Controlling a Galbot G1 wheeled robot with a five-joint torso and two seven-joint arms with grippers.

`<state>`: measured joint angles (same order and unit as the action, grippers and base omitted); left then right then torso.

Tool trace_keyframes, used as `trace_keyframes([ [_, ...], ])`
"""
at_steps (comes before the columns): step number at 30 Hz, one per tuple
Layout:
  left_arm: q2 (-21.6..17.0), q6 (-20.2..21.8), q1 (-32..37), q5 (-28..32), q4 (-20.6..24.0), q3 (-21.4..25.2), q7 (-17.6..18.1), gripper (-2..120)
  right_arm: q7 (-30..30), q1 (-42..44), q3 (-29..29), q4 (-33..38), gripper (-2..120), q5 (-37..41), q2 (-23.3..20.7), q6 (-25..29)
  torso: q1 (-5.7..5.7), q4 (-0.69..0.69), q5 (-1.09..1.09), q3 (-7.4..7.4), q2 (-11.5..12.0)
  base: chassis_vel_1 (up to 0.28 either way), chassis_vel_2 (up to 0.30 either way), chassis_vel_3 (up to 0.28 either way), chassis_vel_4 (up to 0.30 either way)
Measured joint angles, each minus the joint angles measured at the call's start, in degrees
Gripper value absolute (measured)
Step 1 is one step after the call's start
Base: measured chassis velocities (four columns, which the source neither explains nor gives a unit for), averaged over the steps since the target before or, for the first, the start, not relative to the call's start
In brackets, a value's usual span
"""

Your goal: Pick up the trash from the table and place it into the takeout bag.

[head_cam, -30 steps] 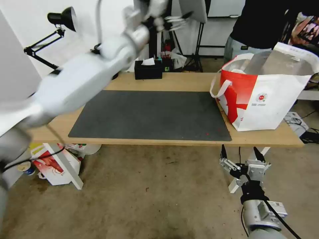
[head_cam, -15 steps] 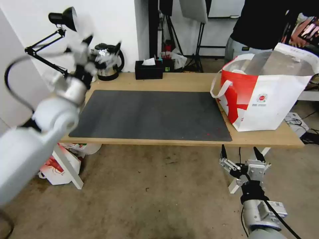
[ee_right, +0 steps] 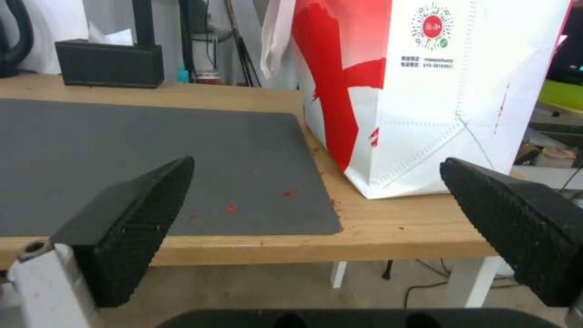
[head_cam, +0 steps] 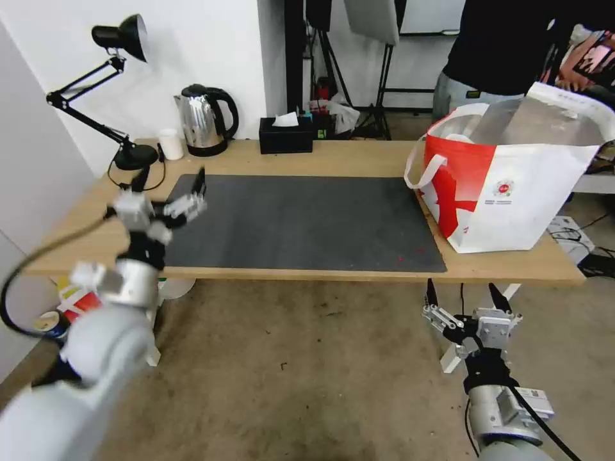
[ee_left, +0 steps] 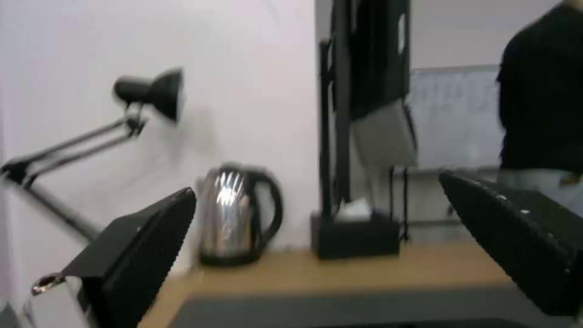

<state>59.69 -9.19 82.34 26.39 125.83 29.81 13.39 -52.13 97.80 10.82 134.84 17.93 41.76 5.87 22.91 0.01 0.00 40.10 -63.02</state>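
Observation:
The takeout bag (head_cam: pixel 512 186), red and white with white loop handles and silver lining, stands upright on the right end of the table (head_cam: pixel 359 160); its side also shows close up as the takeout bag (ee_right: pixel 425 86). The trash is hidden, apart from a pale rounded shape (head_cam: pixel 459 136) inside the bag's mouth that I cannot identify. My left gripper (head_cam: pixel 171 179) hangs open and empty above the table's front left corner, at the dark grey mat's (head_cam: pixel 295 221) left edge. My right gripper (head_cam: pixel 462 285) is open and empty below the table's front edge, in front of the bag.
At the back left of the table stand a black desk lamp (head_cam: pixel 122 38), a steel kettle (head_cam: pixel 202 118), a small white cup (head_cam: pixel 170 143) and a black tissue box (head_cam: pixel 286 134). A person in black stands behind the bag. A printed box (head_cam: pixel 80 301) lies on the floor beneath the table.
My left arm has swung down and to the left, from high over the back of the table to its front left corner. The right arm and the bag have not moved.

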Motion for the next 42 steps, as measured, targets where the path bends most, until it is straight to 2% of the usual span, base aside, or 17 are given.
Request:
trace_keyframes([
  [3, 4.0, -0.7, 5.3, -3.9, 1.9, 0.9, 0.0, 100, 0.0, 0.0, 0.0, 0.0, 100, 0.0, 0.0, 0.0, 0.00, -0.01, 0.03, 0.00, 0.0, 0.000, 0.000, 0.000, 0.000],
  [7, 6.9, -0.8, 9.8, -6.2, 4.1, 0.9, 0.0, 100, 0.0, 0.0, 0.0, 0.0, 100, 0.0, 0.0, 0.0, 0.00, -0.02, 0.01, 0.00, 0.0, 0.000, 0.000, 0.000, 0.000],
  [13, 9.6, 2.8, 17.4, -7.4, 9.0, -1.1, 3.5, 100, 0.0, 0.0, 0.0, 0.0, 100, 0.0, 0.0, 0.0, 0.00, 0.00, 0.02, 0.00, 0.0, 0.000, 0.000, 0.000, 0.000],
  [25, 10.2, 3.4, 23.1, -8.0, 9.5, -1.9, 3.7, 100, 0.0, 0.0, 0.0, 0.0, 100, 0.0, 0.0, 0.0, 0.01, -0.01, 0.00, 0.00, 0.0, 0.000, 0.000, 0.000, 0.000],
  [34, 10.3, 4.9, 23.7, -6.1, 8.3, -3.2, 0.1, 100, 0.0, 0.0, 0.0, 0.0, 100, 0.0, 0.0, 0.0, 0.01, -0.01, 0.00, 0.01, 0.0, 0.000, 0.000, 0.000, 0.000],
  [42, 10.0, 5.2, 23.1, -6.0, 7.3, -3.6, -1.6, 100, 0.0, 0.0, 0.0, 0.0, 100, 0.0, 0.0, 0.0, 0.01, -0.01, -0.01, 0.00, 0.0, 0.000, 0.000, 0.000, 0.000],
])
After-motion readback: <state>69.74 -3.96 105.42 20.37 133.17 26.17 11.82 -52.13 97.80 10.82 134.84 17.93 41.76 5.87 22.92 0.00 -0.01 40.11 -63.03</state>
